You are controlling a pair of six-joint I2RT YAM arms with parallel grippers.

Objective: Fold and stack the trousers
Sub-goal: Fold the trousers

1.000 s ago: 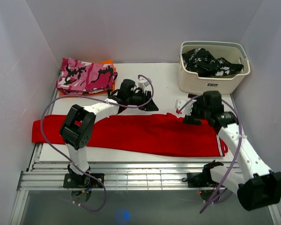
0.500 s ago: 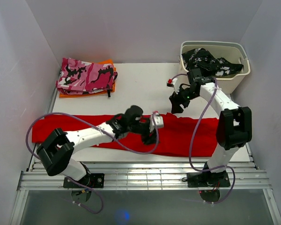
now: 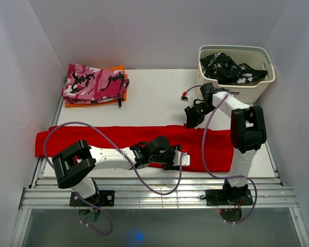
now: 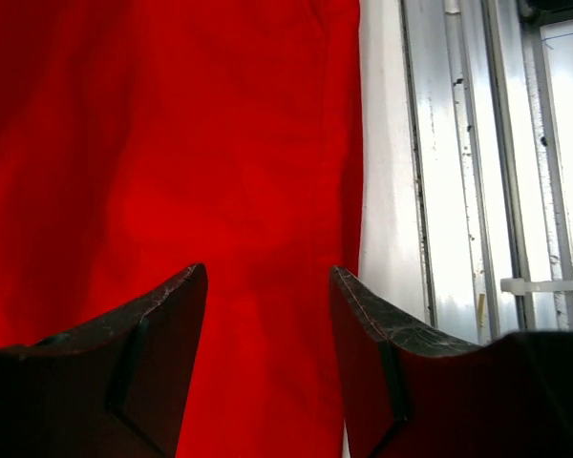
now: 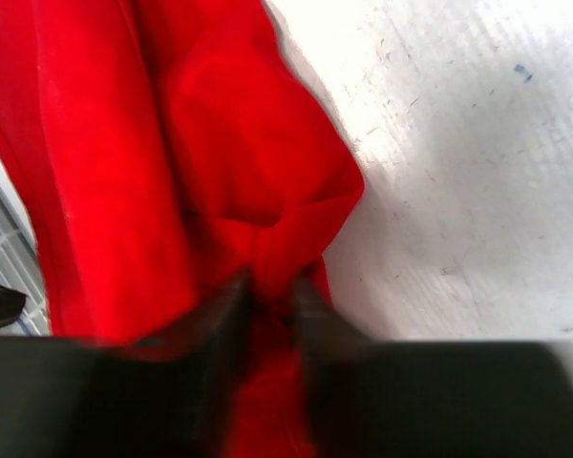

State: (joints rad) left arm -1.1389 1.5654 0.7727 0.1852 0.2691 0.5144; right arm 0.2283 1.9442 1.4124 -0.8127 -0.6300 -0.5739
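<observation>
No writing can be read anywhere: the only sign is a small dark rectangular label (image 3: pixel 235 93) on the front wall of the cream plastic basket (image 3: pixel 257 90), its pale lettering too small to make out.

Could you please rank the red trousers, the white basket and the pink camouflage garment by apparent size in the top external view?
1. Red trousers, clearly largest.
2. White basket.
3. Pink camouflage garment, close to the basket; order unsure.

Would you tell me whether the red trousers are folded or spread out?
Spread out: the trousers lie full-length across the table.
</observation>
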